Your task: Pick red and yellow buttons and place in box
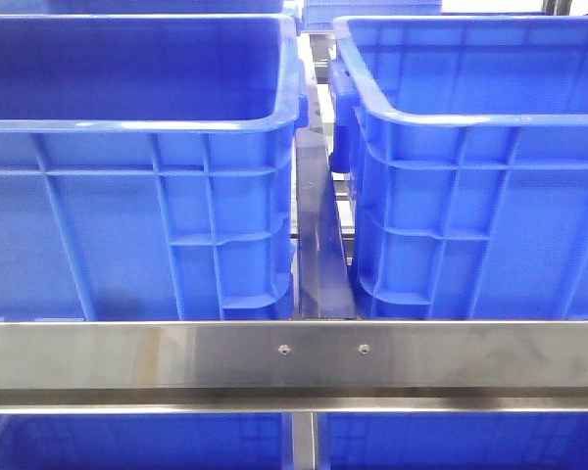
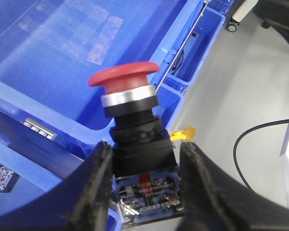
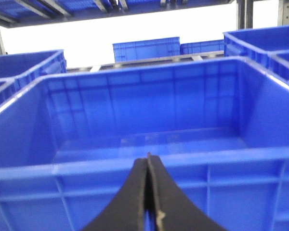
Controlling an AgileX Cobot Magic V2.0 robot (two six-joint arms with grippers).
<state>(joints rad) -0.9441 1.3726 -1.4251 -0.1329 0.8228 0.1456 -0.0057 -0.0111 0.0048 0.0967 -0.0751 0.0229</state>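
In the left wrist view my left gripper [image 2: 143, 159] is shut on a red button [image 2: 124, 76]: a glossy red mushroom cap on a silver ring and black body, with a red contact block at the base. It hangs over the rim of a blue box [image 2: 62, 72]. A small yellow piece [image 2: 184, 134] shows behind the button. In the right wrist view my right gripper [image 3: 147, 166] is shut and empty in front of a blue box [image 3: 149, 120]. Neither gripper shows in the front view, which holds two alike boxes, left [image 1: 137, 147] and right [image 1: 480, 147].
A steel rail [image 1: 294, 362] crosses the front view below the crates, with a dark divider [image 1: 318, 245] between them. More blue crates [image 3: 144, 48] stand far off. A grey floor with a black cable [image 2: 260, 139] lies beside the left crate.
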